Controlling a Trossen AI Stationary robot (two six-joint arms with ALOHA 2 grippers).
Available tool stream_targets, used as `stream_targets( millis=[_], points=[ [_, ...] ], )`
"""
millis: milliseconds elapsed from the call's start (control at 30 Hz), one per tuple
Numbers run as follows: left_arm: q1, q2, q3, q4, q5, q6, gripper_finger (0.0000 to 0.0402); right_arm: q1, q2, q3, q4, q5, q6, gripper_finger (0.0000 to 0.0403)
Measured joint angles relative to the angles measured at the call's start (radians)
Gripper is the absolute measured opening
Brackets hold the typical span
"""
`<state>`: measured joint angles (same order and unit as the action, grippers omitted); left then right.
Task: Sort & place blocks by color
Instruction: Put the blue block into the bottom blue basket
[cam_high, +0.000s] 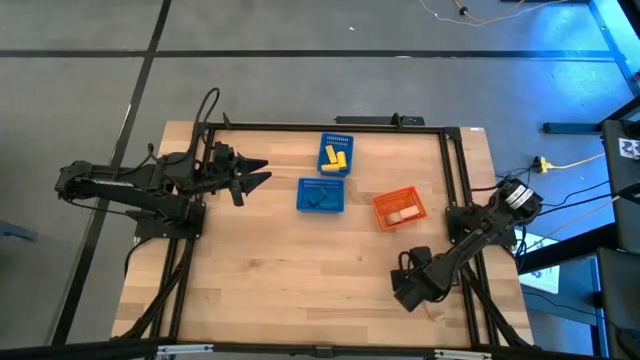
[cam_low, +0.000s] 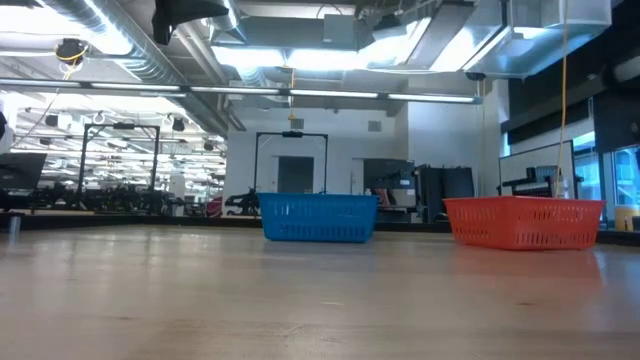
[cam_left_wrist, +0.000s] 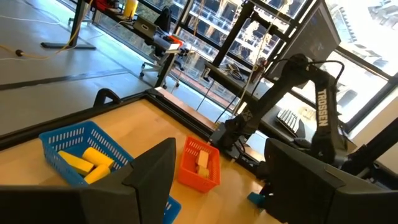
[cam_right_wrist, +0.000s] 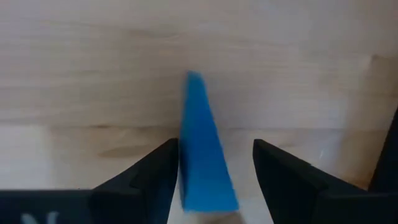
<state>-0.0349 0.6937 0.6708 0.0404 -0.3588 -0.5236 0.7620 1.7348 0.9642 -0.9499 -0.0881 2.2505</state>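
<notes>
A blue tapering block (cam_right_wrist: 200, 149) lies on the table between the open fingers of my right gripper (cam_right_wrist: 214, 177), close to one finger (cam_right_wrist: 163, 171) and with a gap to the other. In the high view my right gripper (cam_high: 408, 290) points down near the table's near right part and hides the block. Yellow blocks (cam_high: 335, 158) lie in the far blue basket (cam_high: 336, 140), blue blocks (cam_high: 320, 197) in the nearer blue basket (cam_high: 300, 205), and a wooden block (cam_high: 403, 214) in the orange basket (cam_high: 385, 203). My left gripper (cam_high: 258, 178) hangs open at the table's left, above the table. My right gripper comes from above with its fingers on either side of the blue block's wide end (cam_right_wrist: 208, 193). The block's edge runs right along one finger's inner side (cam_right_wrist: 171, 165); whether they touch, I cannot tell. The block rests on the table.
The three baskets stand together at the table's far middle; in the low view the blue basket (cam_low: 318, 218) and the orange basket (cam_low: 525, 222) show. A black frame rail (cam_high: 330, 125) borders the table. Bare wood stretches across the near half, left of my right gripper.
</notes>
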Motion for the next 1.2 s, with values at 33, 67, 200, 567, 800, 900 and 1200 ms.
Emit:
stream_targets(
  millis=[33, 67, 200, 567, 800, 900, 1200],
  points=[
    [0.000, 0.000, 0.000, 0.000, 0.000, 0.000, 0.0238, 0.000, 0.000, -0.021, 0.025, -0.012, 0.001, 0.0207],
    [0.000, 0.000, 0.000, 0.000, 0.000, 0.000, 0.0238, 0.000, -0.006, -0.037, 0.058, -0.013, -0.001, 0.0207],
    [0.000, 0.000, 0.000, 0.004, 0.000, -0.001, 0.0238, 0.000, -0.008, -0.053, 0.089, -0.009, -0.008, 0.0189],
    [0.000, 0.000, 0.000, 0.006, 0.000, -0.001, 0.0238, -0.067, -0.224, -0.009, 0.003, 0.235, -0.231, 0.0085],
    [0.000, 0.000, 0.000, 0.006, 0.000, -0.001, 0.0238, -0.369, -0.269, -0.005, 0.380, 0.454, -0.697, 0.0085],
    [0.000, 0.000, 0.000, 0.006, 0.002, -0.001, 0.0238, -0.520, -0.221, -0.005, 0.619, 0.440, -0.941, 0.0085],
    [0.000, 0.000, 0.000, 0.001, 0.009, -0.024, 0.0238, -0.808, -0.099, -0.005, 0.835, 0.288, -1.145, 0.0085]
  ],
)
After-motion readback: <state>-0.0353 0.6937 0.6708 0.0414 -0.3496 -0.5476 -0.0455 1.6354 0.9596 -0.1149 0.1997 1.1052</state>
